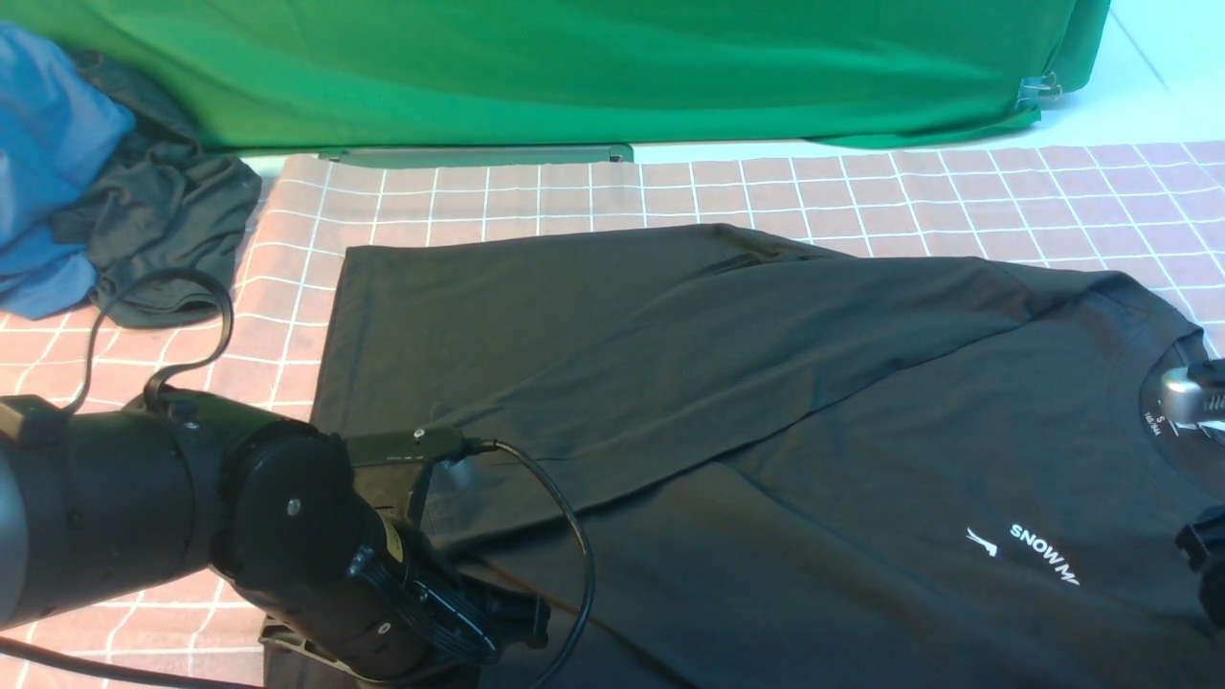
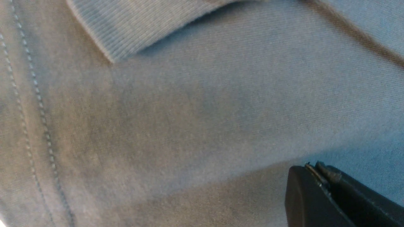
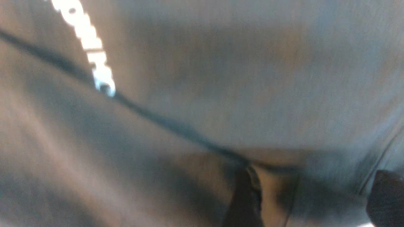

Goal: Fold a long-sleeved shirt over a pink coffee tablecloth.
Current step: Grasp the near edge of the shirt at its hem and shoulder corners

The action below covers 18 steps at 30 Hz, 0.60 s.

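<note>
- The long-sleeved shirt (image 1: 766, 402) is lying flat, front up, filling the centre & lower right of the front view. It's resting on the pink coffee tablecloth (image 1: 670, 196), w/ the collar pointing toward the right edge.
- One sleeve (image 1: 622, 421) is lying folded diagonally over the body, running from upper centre down toward lower left. Its ribbed cuff (image 2: 142, 28) is resting on the shirt body in the left wrist view.
- White "SNOW M…" print (image 1: 1043, 553) is showing at lower right. The neck label (image 1: 1153, 421) is sitting inside the collar at far right.
- The left gripper (image 1: 507, 617) is sitting low over the shirt's near-left corner, at lower left of frame. In its wrist view the fingertips are pressing together, i.e. closed; can't tell if any cloth is pinched btwn them.
- The right gripper (image 3: 315, 176) is holding its fingers (image 3: 246, 198) apart, i.e. spread, close over shirt fabric; that pic is blurred. In the front view only bits of the right arm (image 1: 1208, 560) are poking in at the right edge by the collar.
- The tablecloth is extending past the shirt on the left, far & right sides.
- A dark grey garment (image 1: 163, 230) & a blue garment (image 1: 48, 163) are lying heaped at upper left, overlapping the tablecloth's edge.
- A green backdrop cloth (image 1: 574, 67) is hanging across the top, w/ a metal clip (image 1: 1038, 91) at its lower right corner.
</note>
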Tool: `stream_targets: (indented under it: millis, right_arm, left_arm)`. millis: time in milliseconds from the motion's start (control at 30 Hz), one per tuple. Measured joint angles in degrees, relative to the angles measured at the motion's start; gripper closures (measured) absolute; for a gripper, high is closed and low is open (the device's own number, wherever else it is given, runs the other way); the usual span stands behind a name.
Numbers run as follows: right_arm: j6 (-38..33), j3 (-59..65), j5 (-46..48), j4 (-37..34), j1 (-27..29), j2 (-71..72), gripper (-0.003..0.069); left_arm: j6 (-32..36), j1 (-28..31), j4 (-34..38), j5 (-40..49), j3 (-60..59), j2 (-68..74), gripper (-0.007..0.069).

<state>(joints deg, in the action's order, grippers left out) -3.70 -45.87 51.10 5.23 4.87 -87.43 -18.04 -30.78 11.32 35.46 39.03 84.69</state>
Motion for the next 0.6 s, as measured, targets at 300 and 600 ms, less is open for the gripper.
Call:
stream_targets:
  millis: [300, 600]
  right_arm:
    - [-1.01, 0.0, 2.19, -0.41, 0.0, -5.0, 0.0305]
    - [-0.33, 0.0, 5.6, 0.91, 0.0, -4.63, 0.0612]
  left_arm:
    - [0.16, 0.0, 0.0, -0.54, 0.0, 0.0, 0.0611]
    - [0.26, 0.0, 0.0, -0.54, 0.0, 0.0, 0.0611]
